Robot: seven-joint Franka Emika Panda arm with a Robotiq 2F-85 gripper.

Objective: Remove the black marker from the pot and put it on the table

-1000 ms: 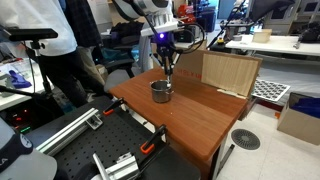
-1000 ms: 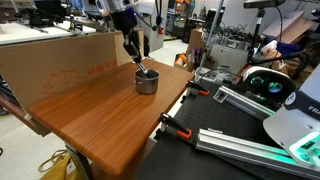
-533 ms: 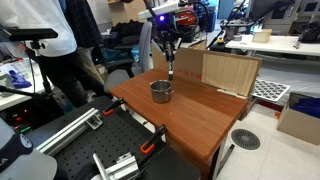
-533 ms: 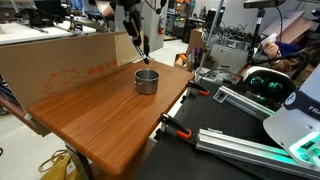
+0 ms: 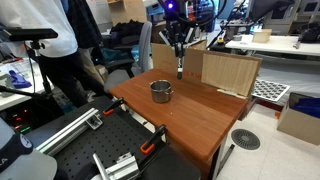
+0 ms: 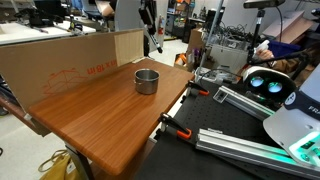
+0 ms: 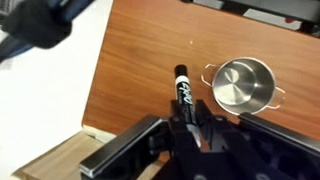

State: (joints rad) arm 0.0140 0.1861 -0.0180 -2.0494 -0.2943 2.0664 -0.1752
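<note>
My gripper (image 5: pixel 178 48) is shut on the black marker (image 5: pixel 180 66) and holds it hanging down, well above the reddish-brown table (image 5: pixel 195 110). In the wrist view the marker (image 7: pixel 183 88) sticks out from between the jaws (image 7: pixel 186 112). The small metal pot (image 5: pixel 161 91) stands on the table, below and to one side of the marker. It also shows in an exterior view (image 6: pixel 147 81) and in the wrist view (image 7: pixel 243 85), and it holds nothing. In an exterior view the gripper (image 6: pixel 150 28) is raised above the table's far edge, with the marker (image 6: pixel 156 45) hanging below it.
An upright tan cardboard sheet (image 5: pixel 228 72) stands along one table edge; it also shows in an exterior view (image 6: pixel 60 66). A person (image 5: pixel 60 50) stands beside the table. Orange-handled clamps (image 6: pixel 180 130) grip the table edge. Silver rails (image 5: pixel 110 160) lie below.
My gripper has lifted the black marker up out of the pot and carried it sideways, away from the pot, toward the cardboard side.
</note>
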